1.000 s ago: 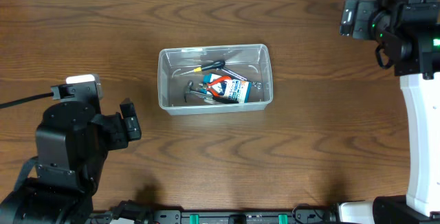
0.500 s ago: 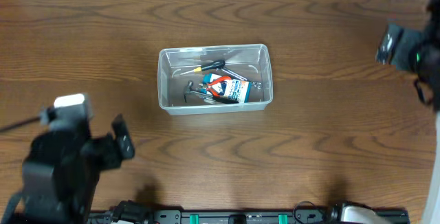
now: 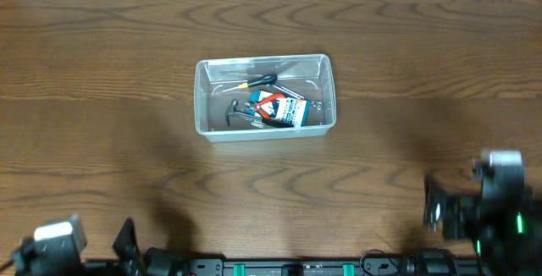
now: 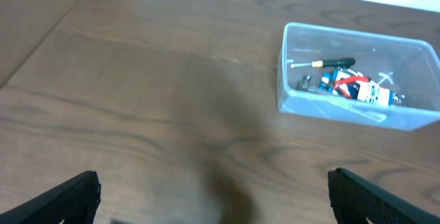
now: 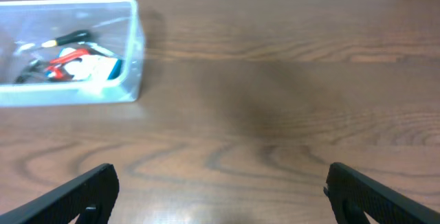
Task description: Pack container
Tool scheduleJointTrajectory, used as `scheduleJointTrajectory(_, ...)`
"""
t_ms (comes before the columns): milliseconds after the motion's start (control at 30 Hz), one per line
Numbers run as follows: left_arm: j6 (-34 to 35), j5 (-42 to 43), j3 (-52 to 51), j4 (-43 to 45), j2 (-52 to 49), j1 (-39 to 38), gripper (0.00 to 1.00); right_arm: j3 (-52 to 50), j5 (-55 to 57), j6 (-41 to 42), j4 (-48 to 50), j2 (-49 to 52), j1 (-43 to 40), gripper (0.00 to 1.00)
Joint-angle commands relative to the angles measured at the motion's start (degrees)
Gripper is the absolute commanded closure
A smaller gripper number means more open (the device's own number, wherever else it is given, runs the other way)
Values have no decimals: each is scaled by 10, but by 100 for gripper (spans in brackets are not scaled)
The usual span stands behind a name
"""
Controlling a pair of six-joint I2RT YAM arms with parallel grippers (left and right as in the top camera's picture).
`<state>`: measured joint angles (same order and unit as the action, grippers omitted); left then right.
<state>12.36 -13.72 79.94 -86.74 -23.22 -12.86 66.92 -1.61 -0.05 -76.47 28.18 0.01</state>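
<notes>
The container (image 3: pixel 262 132), a clear rectangular tub, stands at the middle of the wooden table. Inside lie a black-handled screwdriver (image 3: pixel 258 80), red-handled pliers (image 3: pixel 269 104), a blue and white pack (image 3: pixel 292 113) and a dark metal tool (image 3: pixel 240 117). My left gripper (image 4: pixel 216 196) is open over bare wood, far from the container (image 4: pixel 344 110), which shows at that view's upper right. My right gripper (image 5: pixel 223 193) is open too, with nothing between its fingers. The container (image 5: pixel 69 93) sits at the upper left of the right wrist view.
The left arm (image 3: pixel 51 246) sits low at the table's near left edge and the right arm (image 3: pixel 487 204) at the near right. A dark rail (image 3: pixel 288 267) runs along the near edge. A pale wall borders the far edge.
Both arms have pulled back to the near edge: the left from the table's left side, the right from the far right corner. The container and its contents have not moved.
</notes>
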Motion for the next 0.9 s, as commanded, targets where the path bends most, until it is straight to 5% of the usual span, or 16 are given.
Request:
scheduleJointTrajectory(0, 19, 1, 0, -9, 40, -2, 2, -10, -8, -24, -29, -46, 22, 1)
scheduleJointTrajectory(367, -13, -38, -78, 0, 101, -2, 2, -31, 4, -24, -12, -86, 39, 1)
scheduleJointTrajectory(867, -29, -40, -482, 465, 27, -2, 2, -382, 9, -13, 351, -13, 39, 1)
